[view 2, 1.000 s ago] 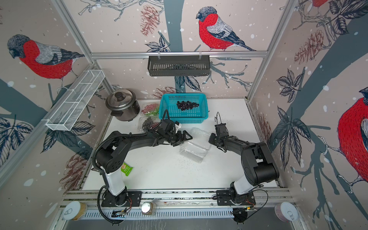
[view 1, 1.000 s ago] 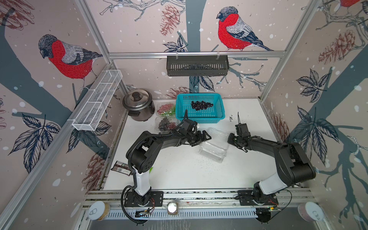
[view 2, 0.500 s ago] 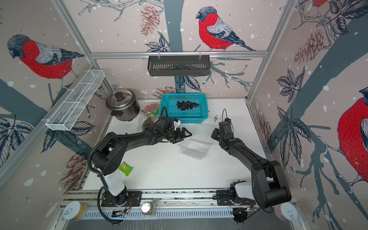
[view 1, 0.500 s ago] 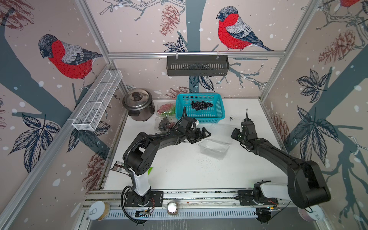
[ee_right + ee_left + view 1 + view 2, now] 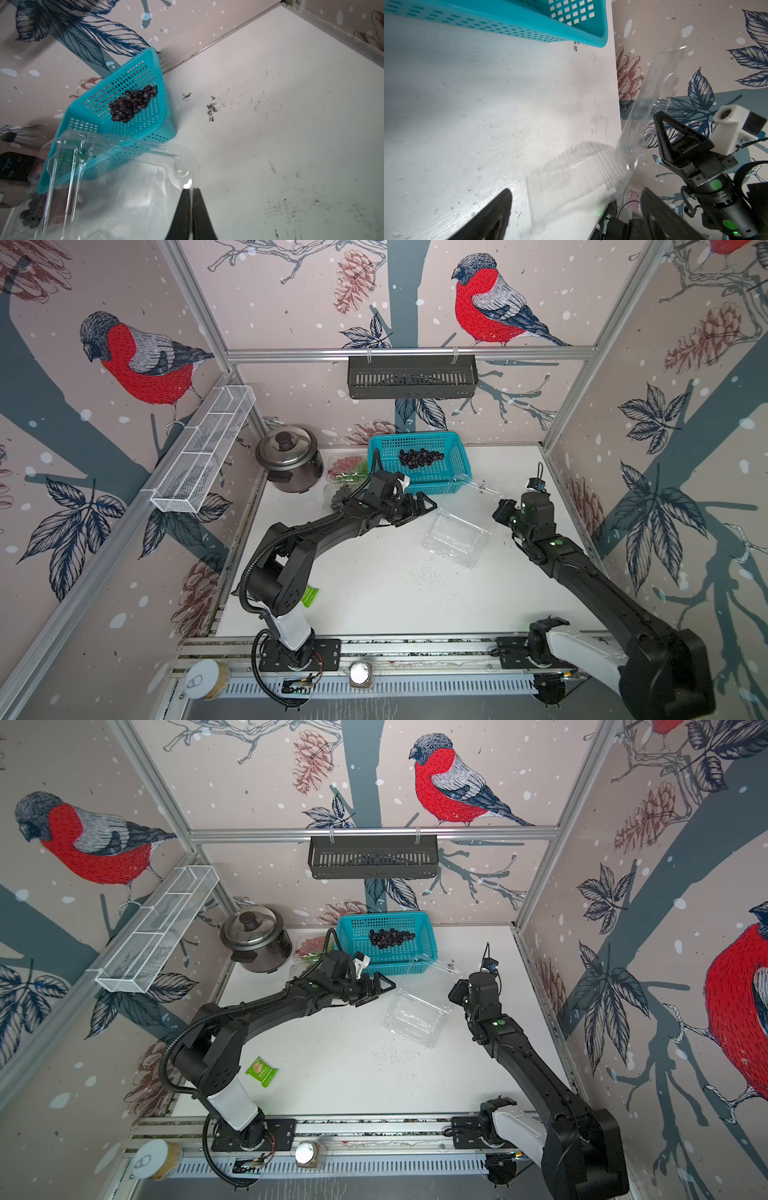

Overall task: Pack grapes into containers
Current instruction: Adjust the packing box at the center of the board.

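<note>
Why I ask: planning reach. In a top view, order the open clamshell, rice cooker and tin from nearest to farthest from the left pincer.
From the left pincer:
1. Open clamshell, just beside it.
2. Rice cooker, back left.
3. Tin, front rail, left.

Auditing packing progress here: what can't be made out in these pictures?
- Dark-grape container: mostly hidden by the left arm in both top views.
- Right gripper: shut at the clear lid; right wrist view's glare hides whether it pinches.
- Green packet: print too small in a top view.
</note>
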`<action>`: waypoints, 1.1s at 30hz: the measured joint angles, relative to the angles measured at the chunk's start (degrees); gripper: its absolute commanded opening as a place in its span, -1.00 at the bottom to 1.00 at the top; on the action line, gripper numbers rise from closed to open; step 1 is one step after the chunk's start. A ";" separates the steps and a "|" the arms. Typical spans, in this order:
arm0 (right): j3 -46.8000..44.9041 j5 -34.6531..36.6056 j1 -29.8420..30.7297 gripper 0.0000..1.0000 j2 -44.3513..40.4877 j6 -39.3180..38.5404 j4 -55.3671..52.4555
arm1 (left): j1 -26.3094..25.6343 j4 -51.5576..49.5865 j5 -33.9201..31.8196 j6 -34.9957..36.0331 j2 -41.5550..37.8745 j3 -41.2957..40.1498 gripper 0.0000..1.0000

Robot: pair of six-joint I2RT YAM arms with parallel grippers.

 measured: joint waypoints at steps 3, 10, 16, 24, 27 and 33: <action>-0.04 0.35 -0.35 -0.86 -0.48 -0.90 0.20 | 0.00 -0.46 -0.04 0.00 0.00 0.00 0.90; -1.51 0.26 -1.70 -0.85 3.72 -0.83 4.63 | 0.07 -0.55 -0.04 -0.02 0.52 0.00 0.90; -2.08 -0.33 -2.19 -0.79 10.05 -0.57 9.51 | 1.16 -1.11 -0.09 0.00 0.24 -0.39 0.90; -5.42 -0.20 -2.56 -0.69 12.81 2.32 15.45 | 2.67 -1.75 -0.52 0.04 -0.79 -1.46 0.91; -5.79 -0.07 -2.62 -0.67 13.79 2.62 15.96 | 2.89 -1.75 -0.52 0.02 -0.57 -1.51 0.91; -5.77 -0.04 -2.69 -0.52 15.56 4.07 17.09 | 3.04 -1.75 -0.44 0.02 -0.17 -1.51 0.91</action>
